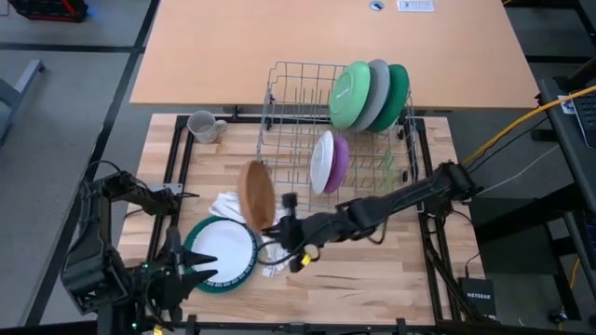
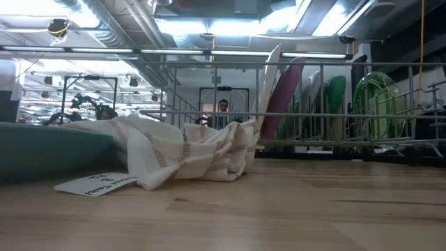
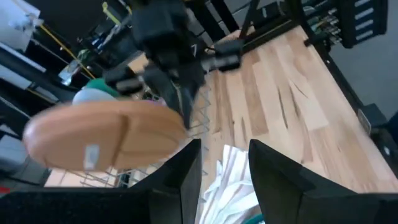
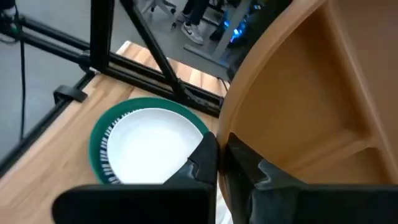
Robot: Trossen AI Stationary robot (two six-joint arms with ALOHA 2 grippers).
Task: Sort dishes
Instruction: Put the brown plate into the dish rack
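Holding the brown bowl [image 1: 256,194] by its rim, the right gripper [image 1: 282,226] is clenched on it near the middle of the worktop [image 1: 372,270], the bowl tipped up on edge so that from above it reads as a narrow oval; its long axis runs roughly twelve to six; the bowl sits at about eleven o'clock from that gripper, and the rack [image 1: 298,102] lies on past it, from about twelve round to two o'clock, so I'd judge the carry still has to go that way; the rack's near-left rows look free, though I can't be sure of the slots; the green, grey and teal plates [image 1: 372,95] stand at its far right, the white and purple ones [image 1: 329,162] nearer the middle; the mug [image 1: 203,126] stands apart at ten o'clock; a teal-rimmed plate [image 1: 222,256] lies flat at seven o'clock, beside the cloth [image 1: 226,205]; the left gripper [image 1: 177,279] waits at that plate's edge, released and empty; the right arm is plainly the nearer one to the rack.
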